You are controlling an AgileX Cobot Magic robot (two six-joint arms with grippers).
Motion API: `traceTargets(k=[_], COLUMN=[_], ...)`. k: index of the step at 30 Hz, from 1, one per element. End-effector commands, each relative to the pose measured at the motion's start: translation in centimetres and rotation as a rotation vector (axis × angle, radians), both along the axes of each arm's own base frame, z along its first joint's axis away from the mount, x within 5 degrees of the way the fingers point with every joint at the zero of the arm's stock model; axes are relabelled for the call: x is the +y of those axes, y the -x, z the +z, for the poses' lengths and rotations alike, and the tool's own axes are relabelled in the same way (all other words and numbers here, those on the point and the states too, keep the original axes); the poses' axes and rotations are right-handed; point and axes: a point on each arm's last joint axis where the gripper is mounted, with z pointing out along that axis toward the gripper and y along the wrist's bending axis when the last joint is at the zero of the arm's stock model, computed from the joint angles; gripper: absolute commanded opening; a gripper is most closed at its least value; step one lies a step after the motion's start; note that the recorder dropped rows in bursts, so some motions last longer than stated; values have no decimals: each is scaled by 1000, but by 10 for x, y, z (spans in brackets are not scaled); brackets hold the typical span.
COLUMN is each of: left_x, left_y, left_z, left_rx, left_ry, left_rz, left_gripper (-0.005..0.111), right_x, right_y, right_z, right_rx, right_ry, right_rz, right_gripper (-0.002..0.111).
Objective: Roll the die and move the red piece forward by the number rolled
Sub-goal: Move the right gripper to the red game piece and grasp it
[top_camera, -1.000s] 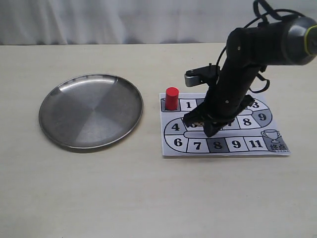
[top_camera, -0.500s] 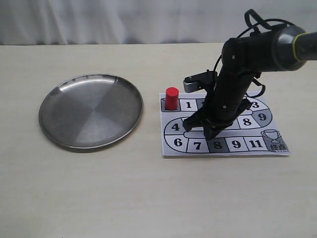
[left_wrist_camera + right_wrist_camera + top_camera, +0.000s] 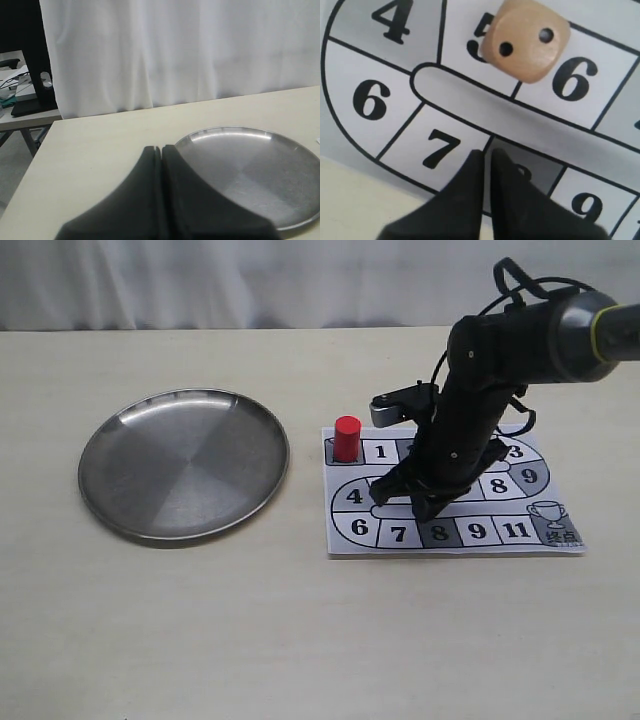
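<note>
die [image 3: 527, 40] straddles 5/6 line | red piece [image 3: 346, 438] at board [image 3: 337, 543] corner

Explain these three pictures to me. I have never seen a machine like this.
It is a robot with two arms, each ending in a gripper. The wide picture, from a camera off the arms, shows a steel plate, a paper game board, the red piece on its corner square, and the right arm bent over it. The other two come from wrist cameras. The left one looks past the shut left gripper at the plate. The right one looks past the shut right gripper at the die, showing two pips, lying across squares 5 and 6. Nothing is held.
</note>
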Motion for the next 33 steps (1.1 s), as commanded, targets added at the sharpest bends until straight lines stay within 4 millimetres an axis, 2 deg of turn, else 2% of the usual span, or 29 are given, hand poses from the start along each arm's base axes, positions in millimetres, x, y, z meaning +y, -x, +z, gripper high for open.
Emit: traceTargets(k=[1,8,12,15,19,21,22,23,26,33], left_x=[0,0,0,0,0,0,0,0,0,0], left_y=[0,0,0,0,0,0,0,0,0,0], left_z=[0,0,0,0,0,0,0,0,0,0], left_rx=[-10,-10,-10,-10,-10,-10,-10,-10,-10,-10], left_ry=[1,1,1,1,1,1,1,1,1,1], left_rz=[2,2,2,2,2,2,2,2,2,2], left_gripper=[0,0,0,0,0,0,0,0,0,0], right_x=[0,17,32,44,60,61,63,61,61,54], right_y=[-11,-37,-47,-52,-58,-61,-64,-66,-72,-85], right_z=[20,69,83,85,75,68,60,56,43,8], right_rx=[-9,-110,-231,-335,-410,-419,-428,-433,-438,-437], right_ry=[21,-96,-152,-171,-180,-176,-168,-161,-158,-147], right_rz=[35,3,11,35,68,70,77,78,73,45], right_gripper=[4,4,5,18,53,64,75,79,85,84])
